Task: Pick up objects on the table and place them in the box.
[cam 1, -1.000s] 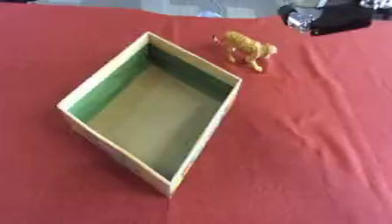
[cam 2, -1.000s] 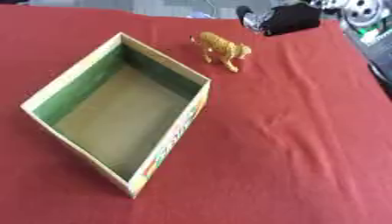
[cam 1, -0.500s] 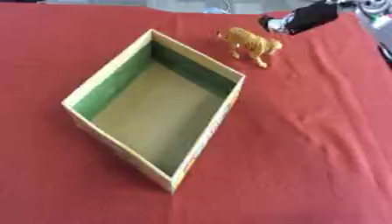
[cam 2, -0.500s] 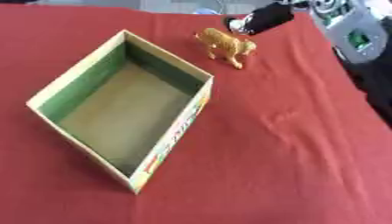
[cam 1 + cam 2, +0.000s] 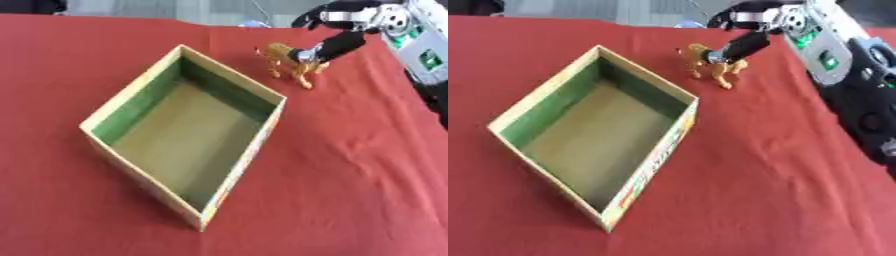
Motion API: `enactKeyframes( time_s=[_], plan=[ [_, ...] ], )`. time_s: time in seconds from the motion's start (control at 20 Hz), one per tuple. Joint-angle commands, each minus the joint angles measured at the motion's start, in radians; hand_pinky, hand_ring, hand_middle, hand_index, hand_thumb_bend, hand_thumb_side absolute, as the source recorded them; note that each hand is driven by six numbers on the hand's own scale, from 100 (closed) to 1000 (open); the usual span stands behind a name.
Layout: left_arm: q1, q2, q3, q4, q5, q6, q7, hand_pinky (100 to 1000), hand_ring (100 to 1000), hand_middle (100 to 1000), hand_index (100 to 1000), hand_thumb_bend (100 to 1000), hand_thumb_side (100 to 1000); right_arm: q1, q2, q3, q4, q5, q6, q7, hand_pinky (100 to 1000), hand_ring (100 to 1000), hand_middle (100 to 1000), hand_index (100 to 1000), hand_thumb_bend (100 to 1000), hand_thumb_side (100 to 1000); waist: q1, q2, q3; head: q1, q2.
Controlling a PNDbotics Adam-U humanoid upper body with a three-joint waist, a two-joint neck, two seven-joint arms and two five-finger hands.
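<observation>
A small golden toy animal (image 5: 289, 61) stands upright on the red tabletop (image 5: 350, 165), just beyond the far right corner of an open cardboard box (image 5: 229, 176). The box sits askew, one corner pointing toward the viewer, its inner walls green, its floor plain brown, nothing inside it.

The robot's right hand (image 5: 744, 46) reaches in from the upper right corner, its black and silver arm (image 5: 833, 55) running along the right edge of the right eye view. One dark finger (image 5: 337, 46) slants down over the toy's back; whether it touches the toy cannot be told from either view, but the hand is still open. The toy's legs rest on the cloth, so it has not been lifted.

The toy and the box stand near each other but apart, with a strip of red cloth between them. The left hand appears in neither view.
</observation>
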Motion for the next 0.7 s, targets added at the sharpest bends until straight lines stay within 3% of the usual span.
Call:
enactKeyframes(
  time_s=[0.05, 0.35, 0.7],
  plan=[
    [-0.003, 0.012, -0.003, -0.017, 0.001, 0.003, -0.003, 504, 500, 550, 682, 100, 748, -0.028, -0.012, -0.022, 0.023, 0.029, 0.0, -0.007, 1000, 953, 960, 1000, 288, 678, 0.001, -0.025, 0.0, 0.007, -0.019],
    [-0.003, 0.011, -0.004, -0.017, -0.001, 0.007, -0.004, 504, 500, 548, 680, 100, 747, -0.027, 0.005, -0.018, 0.073, 0.099, -0.01, -0.028, 999, 956, 961, 1000, 299, 680, -0.001, -0.023, 0.001, 0.008, -0.021],
    [-0.003, 0.009, -0.006, -0.017, -0.004, 0.01, -0.006, 504, 499, 548, 680, 100, 747, -0.033, 0.035, -0.021, 0.115, 0.116, -0.014, -0.026, 1000, 956, 960, 1000, 327, 719, -0.004, -0.017, 0.006, 0.006, -0.027]
  ],
)
